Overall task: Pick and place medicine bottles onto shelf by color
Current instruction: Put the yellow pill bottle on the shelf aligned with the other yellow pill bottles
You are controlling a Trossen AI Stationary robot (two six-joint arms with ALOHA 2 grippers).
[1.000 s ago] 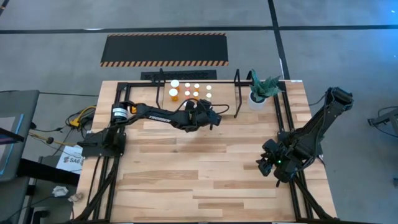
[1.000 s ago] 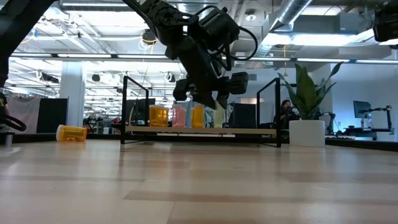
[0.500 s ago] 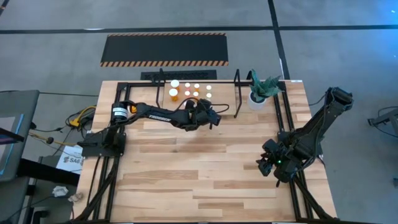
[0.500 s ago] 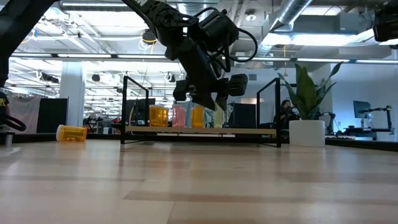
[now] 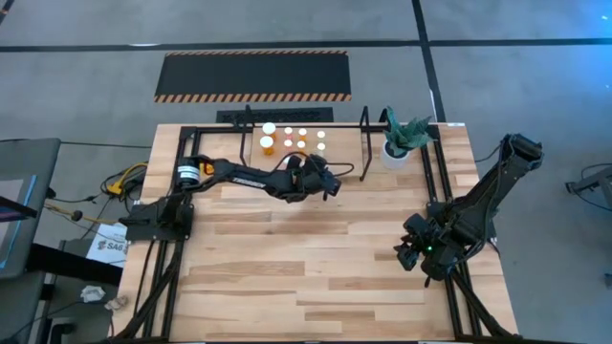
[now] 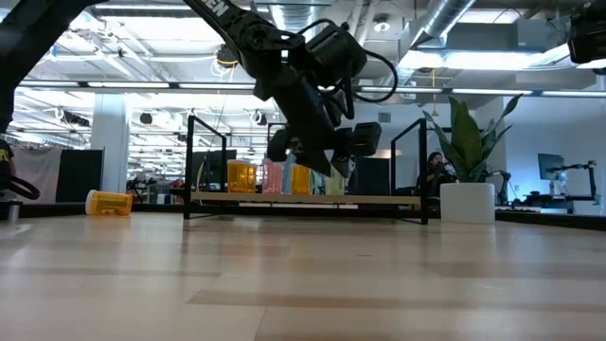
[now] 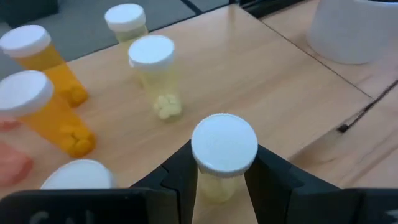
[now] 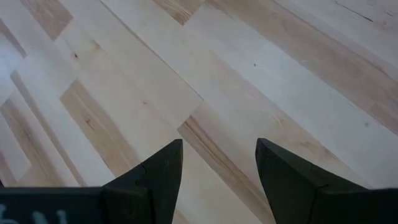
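My left gripper (image 5: pixel 326 182) is at the near edge of the shelf (image 5: pixel 363 143), shut on a pale yellow medicine bottle (image 7: pixel 224 155) with a white cap. On the shelf's wood floor stand other bottles: two pale yellow (image 7: pixel 155 74), several orange (image 7: pixel 43 109) and some reddish ones (image 7: pixel 12 165). From the side they show as orange, pink and yellow bodies (image 6: pixel 275 177) behind the gripper (image 6: pixel 327 161). An orange bottle (image 6: pixel 109 202) lies on its side on the table, left of the shelf. My right gripper (image 5: pixel 413 250) is open and empty over the table's near right part. My left gripper pinches the pale bottle's body (image 7: pixel 219 184) just below the white cap (image 7: pixel 224 144), one finger (image 7: pixel 180 171) on each side. The fingers slant down from the table's near side. The bottle stands upright in the hold; the fingers hide its base.
A white pot with a green plant (image 5: pixel 399 141) stands just right of the shelf's right hoop (image 5: pixel 364 129). A black-and-yellow striped mat (image 5: pixel 253 75) lies on the floor beyond the table. Bare wood (image 8: pixel 205 93) lies under the right gripper.
My left gripper, still shut on the pale bottle, has gone down a little at the shelf's near edge and tipped slightly. The bottles on the shelf have stayed in place.
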